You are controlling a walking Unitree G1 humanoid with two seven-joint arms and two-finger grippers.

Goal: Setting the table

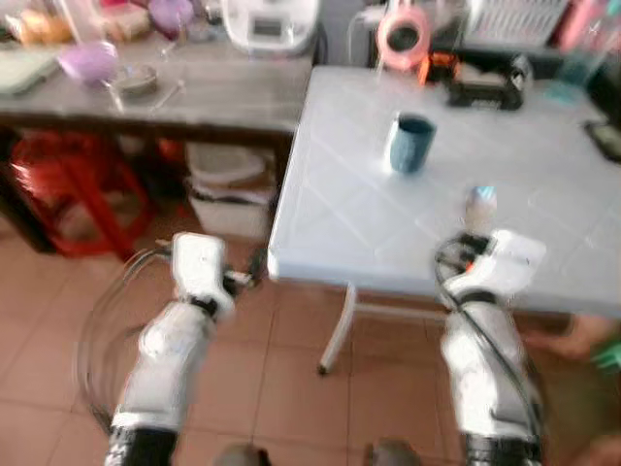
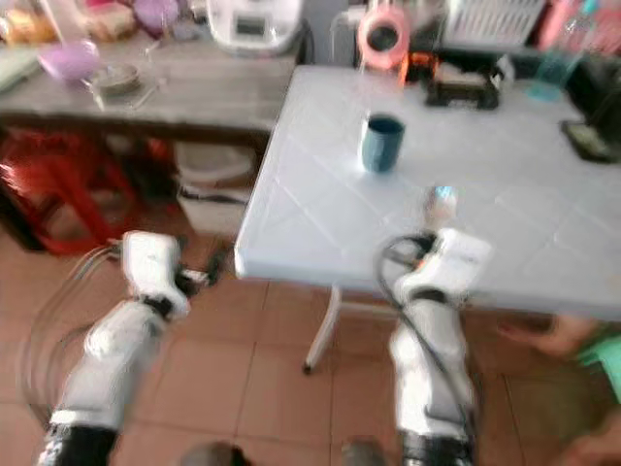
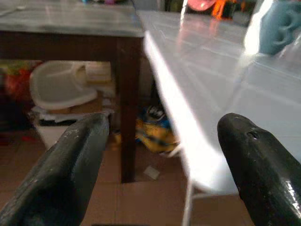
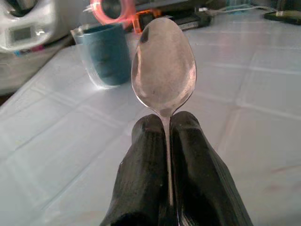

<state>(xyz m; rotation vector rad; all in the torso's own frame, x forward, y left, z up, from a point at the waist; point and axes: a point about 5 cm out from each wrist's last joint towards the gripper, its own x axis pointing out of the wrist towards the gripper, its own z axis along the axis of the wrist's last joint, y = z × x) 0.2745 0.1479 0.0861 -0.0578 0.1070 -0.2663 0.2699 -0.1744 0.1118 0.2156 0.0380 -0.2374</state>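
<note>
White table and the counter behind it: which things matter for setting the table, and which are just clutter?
For the job:
spoon, clamped in the right gripper
blue cup
white table
left gripper, open, empty

Lying about:
purple bowl
pink tape roll
red stool
white appliance

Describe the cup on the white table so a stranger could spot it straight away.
Find the white tiled table in front of the robot, beside the darker wooden one. The cup stands upright and alone on the table's open surface, ahead of the right gripper, which is shut on a spoon. It is dark teal, unlike the pink and black clutter along the table's far edge.
</note>
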